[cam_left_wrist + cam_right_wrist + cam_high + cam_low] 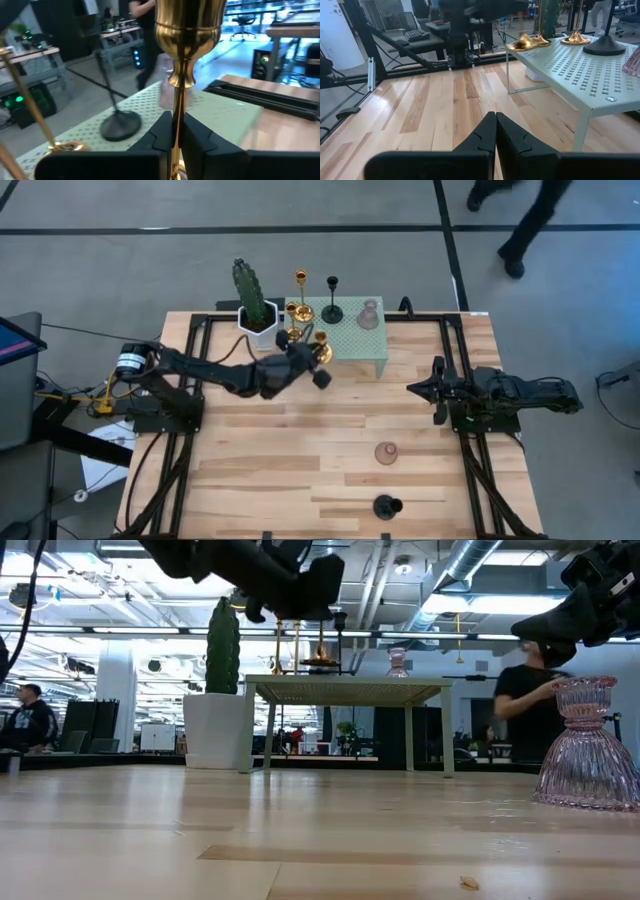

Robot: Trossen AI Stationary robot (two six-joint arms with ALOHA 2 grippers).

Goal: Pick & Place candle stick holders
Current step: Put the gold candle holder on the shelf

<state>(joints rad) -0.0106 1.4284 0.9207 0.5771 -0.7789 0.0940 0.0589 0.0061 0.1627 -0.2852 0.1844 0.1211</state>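
My left gripper (308,363) is shut on a shiny gold candle stick holder (186,35) at the near left corner of a small green perforated stand (355,338). On the stand are two other gold holders (299,308), a black one (332,311) and a pink glass one (368,316). They rest on their round bases. A second pink glass holder (386,452) and a second black one (387,505) stand on the wooden table nearer the front. My right gripper (428,389) is shut and empty at the table's right. My left gripper pinches the gold holder's thin stem (177,117), below its cup, between its two fingers (161,135). The fingers come about level from the table's left and lie across the stem. The holder stands upright, cup up. Its base (320,661) is just over the stand's top; whether it touches, I cannot tell.
A green cactus in a white pot (252,302) stands just left of the stand, behind my left gripper. Black frame rails (455,360) run along the table's sides. Bare wood lies at the table's middle (300,440). A person (520,220) walks beyond the far right corner.
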